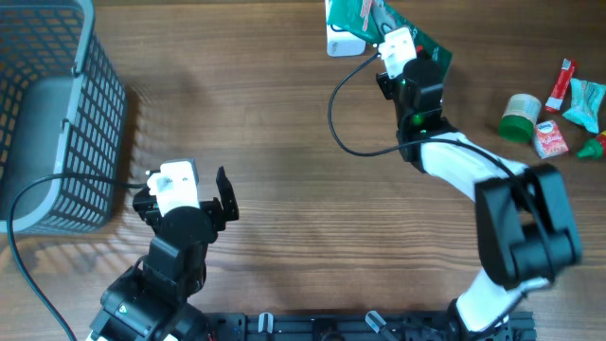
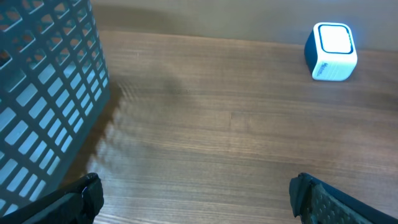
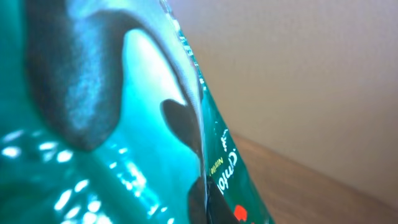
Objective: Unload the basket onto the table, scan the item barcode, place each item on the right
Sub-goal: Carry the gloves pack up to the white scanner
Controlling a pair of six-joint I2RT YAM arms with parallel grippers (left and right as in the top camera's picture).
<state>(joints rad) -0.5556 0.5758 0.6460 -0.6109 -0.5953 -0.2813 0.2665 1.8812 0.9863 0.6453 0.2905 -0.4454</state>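
Observation:
A shiny green snack packet point(image 1: 352, 13) hangs over the white barcode scanner point(image 1: 341, 44) at the table's far edge. My right gripper point(image 1: 383, 26) is shut on this packet. In the right wrist view the packet point(image 3: 124, 124) fills most of the picture, and the dark fingertips point(image 3: 198, 200) pinch its edge seam. My left gripper point(image 1: 183, 189) stands open near the front left, beside the basket, with nothing in it. In the left wrist view its fingers point(image 2: 323, 199) are spread wide over bare wood, and the scanner point(image 2: 331, 43) sits far ahead at the upper right.
A grey mesh basket point(image 1: 57, 114) fills the left side and shows in the left wrist view point(image 2: 43, 93). At the right edge lie a green-lidded jar point(image 1: 520, 116), a red sachet point(image 1: 550, 139), a red tube point(image 1: 563, 83) and a teal packet point(image 1: 587, 102).

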